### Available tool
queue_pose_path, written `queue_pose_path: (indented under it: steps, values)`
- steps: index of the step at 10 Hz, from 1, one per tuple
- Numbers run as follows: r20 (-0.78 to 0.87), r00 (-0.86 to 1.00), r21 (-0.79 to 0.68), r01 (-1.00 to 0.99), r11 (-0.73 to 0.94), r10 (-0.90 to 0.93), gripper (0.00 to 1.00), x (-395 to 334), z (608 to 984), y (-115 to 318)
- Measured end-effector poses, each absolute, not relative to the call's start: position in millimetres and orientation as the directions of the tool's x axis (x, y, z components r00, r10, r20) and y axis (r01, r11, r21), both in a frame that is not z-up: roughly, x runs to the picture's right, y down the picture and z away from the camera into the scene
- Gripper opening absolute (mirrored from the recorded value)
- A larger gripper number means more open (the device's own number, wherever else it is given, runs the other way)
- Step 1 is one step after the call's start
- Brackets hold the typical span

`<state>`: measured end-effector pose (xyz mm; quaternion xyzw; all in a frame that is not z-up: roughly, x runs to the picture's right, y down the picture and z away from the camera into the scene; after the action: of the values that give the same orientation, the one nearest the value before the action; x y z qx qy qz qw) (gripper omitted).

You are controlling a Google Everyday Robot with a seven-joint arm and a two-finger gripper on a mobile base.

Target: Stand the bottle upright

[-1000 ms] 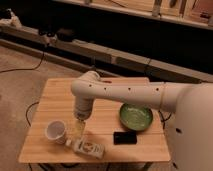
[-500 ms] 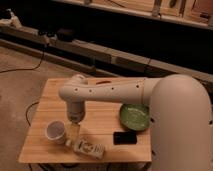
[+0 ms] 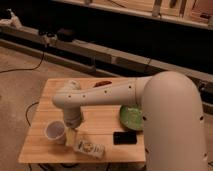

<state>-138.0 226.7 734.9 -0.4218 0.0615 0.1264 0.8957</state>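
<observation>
Camera view is showing the gripper hanging low over the front left part of the wooden table. It is pointing downward, its jaws standing wide apart and gripping nothing. It is sitting between the white mug on the picture's left and the bottle on the right. It is just beside both, though I cannot tell whether it is touching either.

The bottle is lying on its side near the table's front edge, its length running roughly along that edge and its yellow-orange label facing up. The mug is standing upright with its mouth open to the camera.

Above the gripper, the white arm is reaching in from the right, bending over the table's left half and dropping straight down — its broad rounded shell is filling the right side of the picture.

To the right of the bottle and apart from it, a flat black object is lying on the wood. Behind that, a green plate is showing, partly hidden by the arm. A small reddish-brown thing is resting by the far edge.
</observation>
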Motion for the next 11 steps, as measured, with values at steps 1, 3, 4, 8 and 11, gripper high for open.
queue_pose_path:
  steps: [1, 3, 4, 8, 11]
  values:
    - [-0.245, 0.949, -0.736, -0.314, 0.6, 0.196, 0.8, -135.1, 730.3, 233.0]
    - [-0.277, 0.936, -0.736, -0.353, 0.578, 0.219, 0.8, -129.1, 725.8, 241.9]
    - [-0.276, 0.936, -0.736, -0.353, 0.578, 0.219, 0.8, -129.6, 725.6, 242.1]
    - [-0.275, 0.936, -0.736, -0.351, 0.578, 0.219, 0.8, -130.7, 725.3, 242.0]
    - [-0.301, 0.933, -0.74, -0.36, 0.568, 0.199, 0.8, -124.7, 729.4, 251.4]
